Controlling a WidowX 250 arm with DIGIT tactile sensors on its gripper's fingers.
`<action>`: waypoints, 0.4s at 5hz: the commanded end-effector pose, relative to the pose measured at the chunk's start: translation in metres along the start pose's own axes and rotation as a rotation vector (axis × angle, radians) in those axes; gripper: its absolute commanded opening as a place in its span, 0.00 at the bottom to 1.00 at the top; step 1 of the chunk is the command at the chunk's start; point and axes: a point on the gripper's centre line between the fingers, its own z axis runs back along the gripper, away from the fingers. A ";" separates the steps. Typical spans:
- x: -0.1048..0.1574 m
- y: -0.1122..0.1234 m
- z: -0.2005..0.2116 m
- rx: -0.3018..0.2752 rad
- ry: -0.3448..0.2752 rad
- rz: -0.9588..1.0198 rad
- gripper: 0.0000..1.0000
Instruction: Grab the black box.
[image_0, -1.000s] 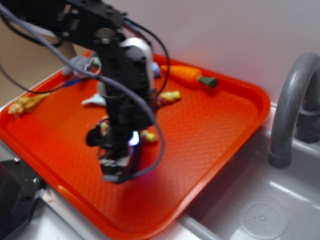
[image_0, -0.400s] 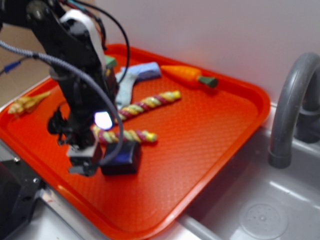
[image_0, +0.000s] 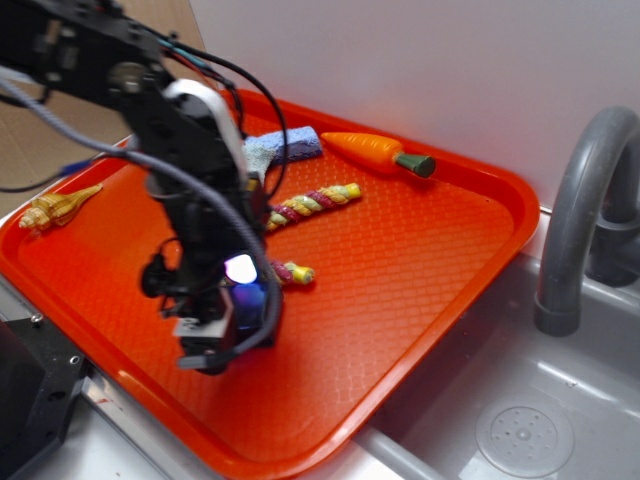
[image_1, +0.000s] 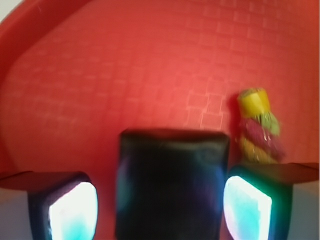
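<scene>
Since it takes up most of the exterior view, start with the big orange-red plastic tray (image_0: 420, 250) with the waffle texture, sitting just beside a grey sink basin (image_0: 560, 400) with a curved grey faucet (image_0: 575, 210) on the right. Over the tray's near-left part hangs the black robot arm (image_0: 190, 170) with its cables, pointing down so the gripper (image_0: 225, 330) is right at tray level.

The small matte black rectangular block (image_1: 170, 185) sits on the tray between the two fingers (image_1: 65, 205); in the wrist view the lit pads stand either side of it, the right one about touching and the left one with a sliver of gap. So the jaws are spread around the box, not squeezing it as far as I can see.

Further back there's an orange toy carrot with a green tip (image_0: 375, 152) near the far rim, a blue-purple sponge block (image_0: 285, 148) left of it, and a twisted yellow-and-red rope toy (image_0: 310, 203). Another rope end (image_1: 256, 127) lies just beside the box's right. A small yellow crinkly toy (image_0: 58, 207) lies at the left rim.
</scene>
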 end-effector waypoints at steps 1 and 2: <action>0.007 -0.009 -0.022 0.028 0.044 -0.018 1.00; 0.007 -0.016 -0.021 0.023 0.038 -0.013 0.00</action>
